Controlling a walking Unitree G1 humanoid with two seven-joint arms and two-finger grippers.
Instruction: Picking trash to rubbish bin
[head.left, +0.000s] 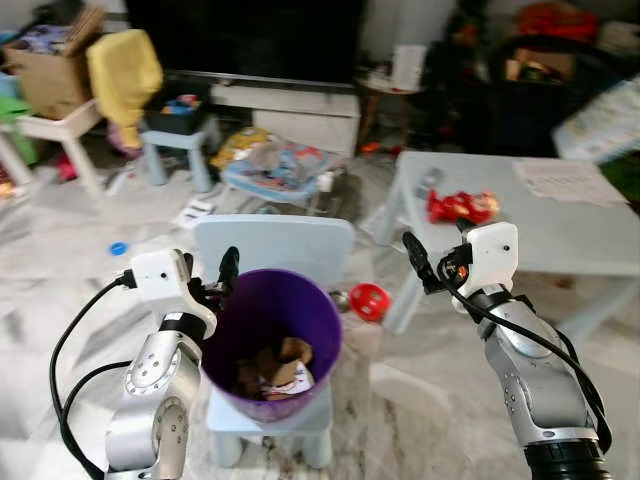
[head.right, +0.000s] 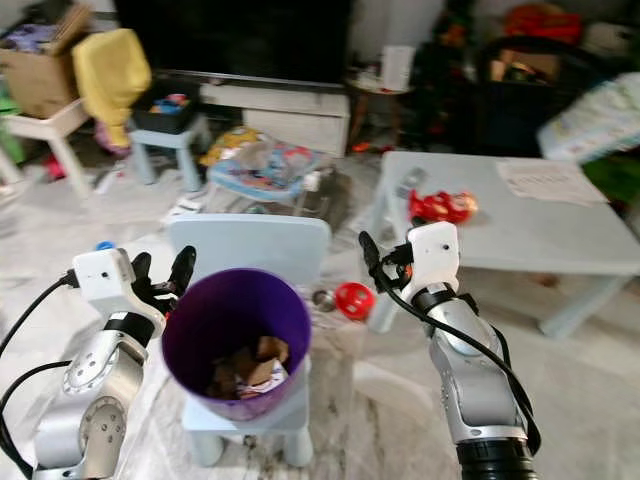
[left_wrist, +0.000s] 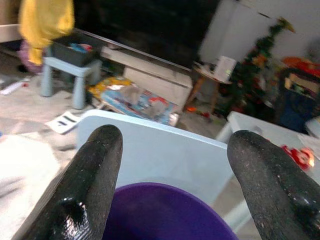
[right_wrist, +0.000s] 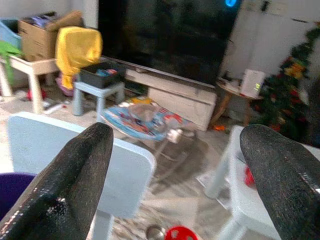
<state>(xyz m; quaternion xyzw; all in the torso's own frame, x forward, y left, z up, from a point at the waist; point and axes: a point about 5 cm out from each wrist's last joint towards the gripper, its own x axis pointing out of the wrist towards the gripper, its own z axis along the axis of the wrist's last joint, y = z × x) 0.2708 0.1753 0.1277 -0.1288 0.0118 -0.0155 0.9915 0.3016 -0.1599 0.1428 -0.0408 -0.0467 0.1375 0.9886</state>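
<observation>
A purple bin (head.left: 270, 312) stands on the seat of a small pale blue chair (head.left: 275, 243). Brown and white scraps of trash (head.left: 280, 374) lie at its bottom. My left gripper (head.right: 162, 264) hovers at the bin's left rim, open, with nothing between its fingers (left_wrist: 95, 165). To the right of the bin and a little above its rim, my right gripper (head.left: 430, 255) is also open and empty, pointing forward past the right of the chair back. A red crumpled wrapper (head.left: 462, 206) lies on the grey low table (head.left: 560, 235), just beyond the right gripper.
A red ball-like toy (head.left: 369, 301) lies on the marble floor by the table leg. Farther off are a colourful play mat (head.left: 275, 165), a blue stool (head.left: 178, 140), a white TV bench (head.left: 300, 110), and a yellow cloth (head.left: 122, 72) beside a white table.
</observation>
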